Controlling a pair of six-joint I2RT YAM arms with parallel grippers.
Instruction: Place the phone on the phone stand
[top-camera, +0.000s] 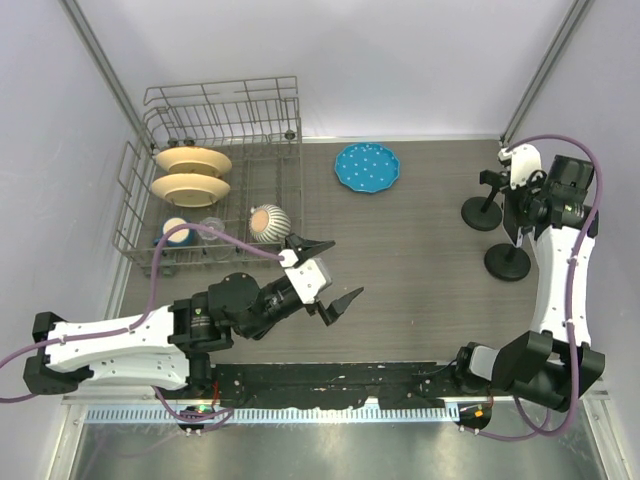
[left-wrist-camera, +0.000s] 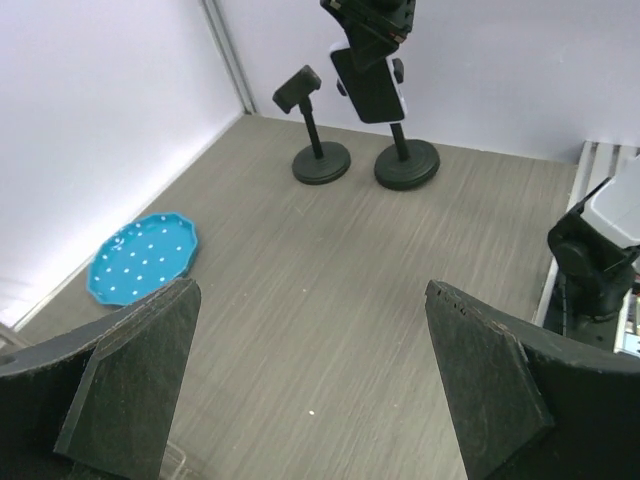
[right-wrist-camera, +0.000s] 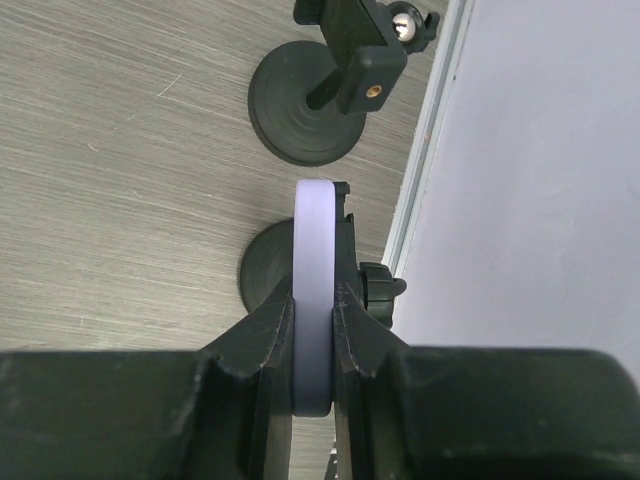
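The phone (right-wrist-camera: 313, 270) shows edge-on in the right wrist view as a lavender-cased slab, and my right gripper (right-wrist-camera: 313, 300) is shut on it. It hangs above the round black base of the nearer phone stand (right-wrist-camera: 268, 275). That stand's black head and knob (right-wrist-camera: 380, 285) lie right against the phone's side. From the left wrist view the phone (left-wrist-camera: 368, 85) shows its dark screen over that stand (left-wrist-camera: 406, 164). Seen from above, the right gripper (top-camera: 518, 185) is by the stand (top-camera: 507, 262). My left gripper (top-camera: 338, 270) is open at mid-table, holding nothing.
A second phone stand (top-camera: 482, 213) with a bare clamp head (left-wrist-camera: 297, 88) stands just behind the first. A blue dotted plate (top-camera: 367, 167) lies at the back centre. A wire dish rack (top-camera: 290, 130) with plates and a ribbed bowl (top-camera: 269, 222) fills the left. The right wall is close.
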